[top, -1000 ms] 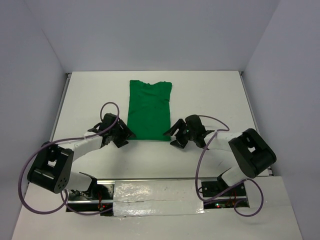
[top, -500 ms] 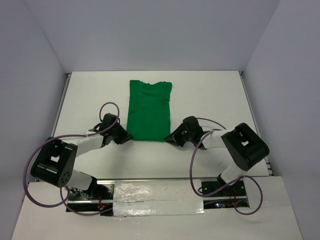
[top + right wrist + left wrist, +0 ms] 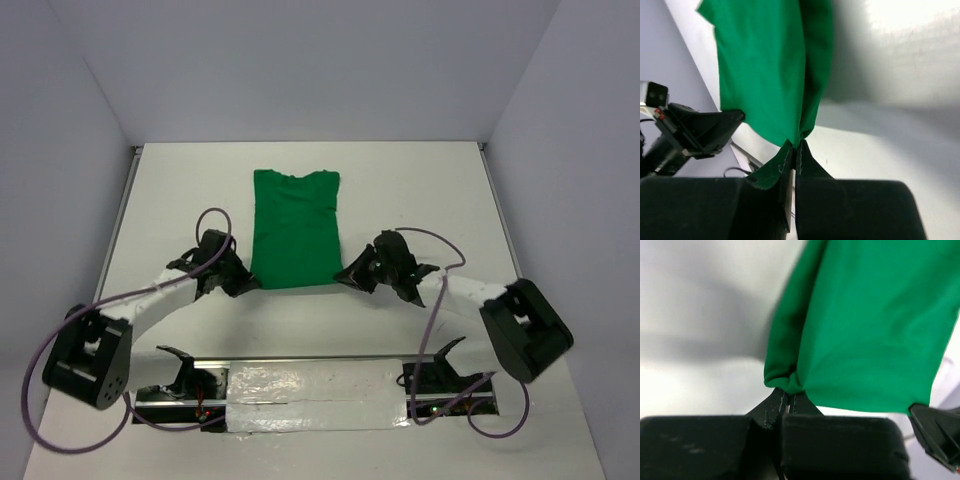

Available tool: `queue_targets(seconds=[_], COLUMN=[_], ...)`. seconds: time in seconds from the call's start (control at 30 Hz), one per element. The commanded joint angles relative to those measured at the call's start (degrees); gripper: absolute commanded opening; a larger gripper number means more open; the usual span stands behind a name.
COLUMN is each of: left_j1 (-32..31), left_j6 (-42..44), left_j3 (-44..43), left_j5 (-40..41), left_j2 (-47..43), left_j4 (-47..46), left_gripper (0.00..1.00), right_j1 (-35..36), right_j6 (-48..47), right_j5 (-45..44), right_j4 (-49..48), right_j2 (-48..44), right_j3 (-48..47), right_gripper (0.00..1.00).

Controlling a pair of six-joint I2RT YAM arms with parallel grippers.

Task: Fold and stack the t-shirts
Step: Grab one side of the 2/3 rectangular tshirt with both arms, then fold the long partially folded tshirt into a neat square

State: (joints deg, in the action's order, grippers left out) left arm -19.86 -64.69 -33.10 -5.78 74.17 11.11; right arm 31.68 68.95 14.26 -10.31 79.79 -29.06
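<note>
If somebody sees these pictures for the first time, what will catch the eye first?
The bright green t-shirt, folded narrow, lies in the middle of the white table. The left gripper and right gripper each pinch one near corner of it, shut on the cloth.

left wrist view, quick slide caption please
Left gripper shut on a hem corner of the green t-shirt.

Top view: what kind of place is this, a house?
Probably a robot lab booth: plain walls box in a white table, and the left gripper and right gripper each pinch a green t-shirt.
</note>
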Motion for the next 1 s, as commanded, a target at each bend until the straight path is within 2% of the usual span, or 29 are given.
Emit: queue_targets(seconds=[0.0,0.13,0.2,0.3,0.4,0.53,0.63,0.77,0.97], left_j1=[-1.41,-4.39,-5.28,-6.07,-6.16,-5.55,-4.23,-1.24,2.1], left_j6=[0.53,-2.45,-3.69,-4.05,-2.47,1.04,3.25,5.18,7.64], left_j3=[0.76,0.85,-0.29,-3.18,-11.94,-22.95,-30.69,-38.33,-47.91], left_j5=[-0.11,0.24,0.85,1.82,5.51,11.57,12.98,11.24,8.69], left_j2=[-8.06,-17.45,-20.36,-21.09,-17.33,-9.15,-1.94,5.62,15.46], left_j4=[12.16,17.97,19.81,21.84,25.08,27.47,27.47,25.54,23.78], left_gripper=[0.0,0.0,0.0,0.0,0.0,0.0,0.0,0.0,0.0], right_j1=[0.57,2.94,3.91,4.09,3.83,2.78,1.28,-0.74,-4.7], right_j6=[-4.61,-5.23,-5.58,-6.63,-9.0,-12.51,-14.53,-16.91,-18.94], right_j5=[-2.31,-4.94,-7.65,-10.29,-13.72,-15.67,-15.41,-15.67,-13.05], right_j4=[9.68,17.06,21.61,25.33,27.44,26.39,24.37,24.19,23.93], right_j2=[-8.23,-19.2,-21.86,-24.59,-23.72,-16.63,-10.3,-2.72,7.56], right_j3=[2.77,4.1,2.79,0.68,-5.45,-12.59,-19.0,-28.66,-36.67], right_gripper=[0.0,0.0,0.0,0.0,0.0,0.0,0.0,0.0,0.0])
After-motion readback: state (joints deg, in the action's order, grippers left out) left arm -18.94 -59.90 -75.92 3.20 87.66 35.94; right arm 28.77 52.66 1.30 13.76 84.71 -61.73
